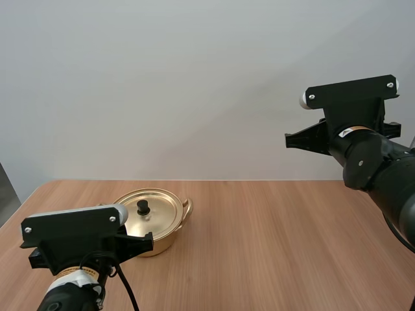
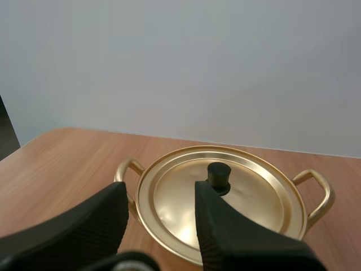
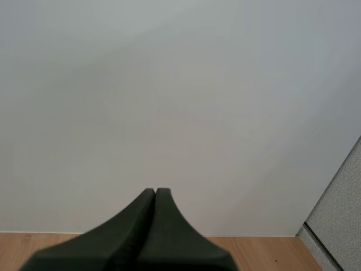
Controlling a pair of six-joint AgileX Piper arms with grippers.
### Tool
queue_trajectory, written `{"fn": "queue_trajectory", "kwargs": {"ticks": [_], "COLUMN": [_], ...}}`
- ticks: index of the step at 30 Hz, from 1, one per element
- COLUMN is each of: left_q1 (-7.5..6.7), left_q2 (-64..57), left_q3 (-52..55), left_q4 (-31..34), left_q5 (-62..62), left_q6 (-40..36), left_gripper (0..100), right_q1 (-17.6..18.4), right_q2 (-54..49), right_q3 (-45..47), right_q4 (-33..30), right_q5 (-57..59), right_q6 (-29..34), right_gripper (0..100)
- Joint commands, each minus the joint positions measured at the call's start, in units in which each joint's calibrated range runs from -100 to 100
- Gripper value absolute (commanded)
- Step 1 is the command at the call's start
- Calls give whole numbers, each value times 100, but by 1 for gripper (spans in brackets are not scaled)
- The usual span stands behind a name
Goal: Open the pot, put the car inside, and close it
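We're hovering our left gripper (image 2: 162, 193), fingers spread apart, by the lidded pot (image 2: 248, 203), both handles (image 2: 326, 196) showing from the wrist; right gripper (image 3: 155, 195) is sitting pinched together, empty.

Soft, even light fills all three views, bright and without hard-edged shadows, and the wall (image 1: 194, 84) shades gently from pale grey to a slightly warmer tone. The golden lid (image 2: 248, 197) shows a broad pale sheen rather than sharp glare, and the pot (image 1: 165, 240) throws only a faint shadow on the bench (image 1: 272, 246). The left end effector (image 2: 161, 189) reads dark, its ribs just catching light.
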Motion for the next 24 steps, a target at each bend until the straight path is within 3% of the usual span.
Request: {"fn": "queue_trajectory", "kwargs": {"ticks": [1, 7, 13, 24], "left_q1": [-119, -333, -335, -335], "left_q2": [0, 0, 0, 0], "left_q3": [-24, 0, 0, 0], "left_q4": [11, 35, -389, -393], "left_q5": [140, 123, -48, -48], "left_q6": [22, 490, 338, 467], "left_gripper": [62, 62, 62, 62], "right_q1": [-5, -5, -5, -5], "right_q2": [0, 0, 0, 0], "right_q3": [-2, -2, -2, -2], "right_q4": [0, 0, 0, 0], "right_q5": [2, 2, 2, 2], "right_q6": [1, 1, 1, 1], "right_gripper": [0, 0, 0, 0]}}
